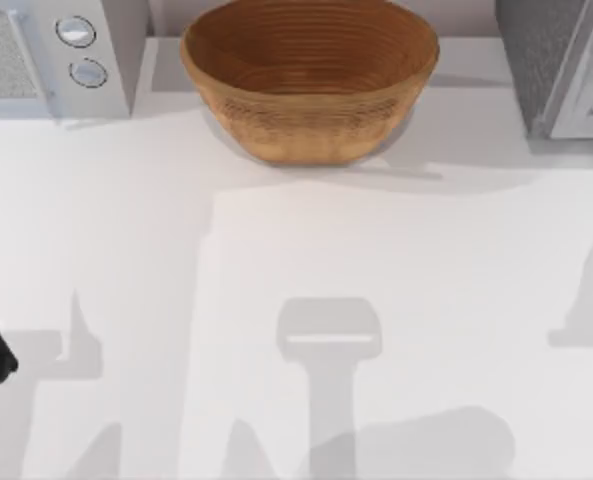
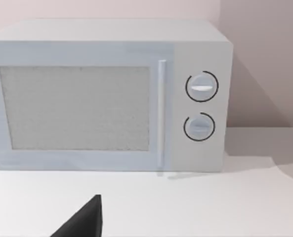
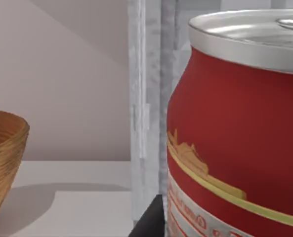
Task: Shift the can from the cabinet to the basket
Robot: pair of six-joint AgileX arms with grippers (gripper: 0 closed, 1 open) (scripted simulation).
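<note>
1. The small red can with the shiny silver top and pull tab (image 3: 235, 128) is seen very close in the right wrist view, on the right side of the frame. It stands upright beside the pale grey cabinet edge (image 3: 146, 98), so it is judged to be at the cabinet and not yet moved.

2. A dark finger of the right gripper (image 3: 148, 222) is seen at the bottom middle of that frame, just beside the can. Whether the can is gripped or the fingers are spread cannot be told.

3. The big round tan-brown woven basket (image 1: 309, 75) is seen at the top middle of the top view, on the white table (image 1: 276, 300). It is open at the top, so a can may be lowered into it. Nothing is seen inside it.

4. The grey cabinet is seen at the upper right of the top view (image 1: 556, 65), near the basket. A short carry toward the middle of the frame is judged to be needed.

5. The left gripper (image 2: 82, 222) is shown as a dark tip at the bottom of the left wrist view, facing the white microwave with two round knobs (image 2: 106, 94). Its grip cannot be told. It is judged to be parked, so the way is kept free.
</note>
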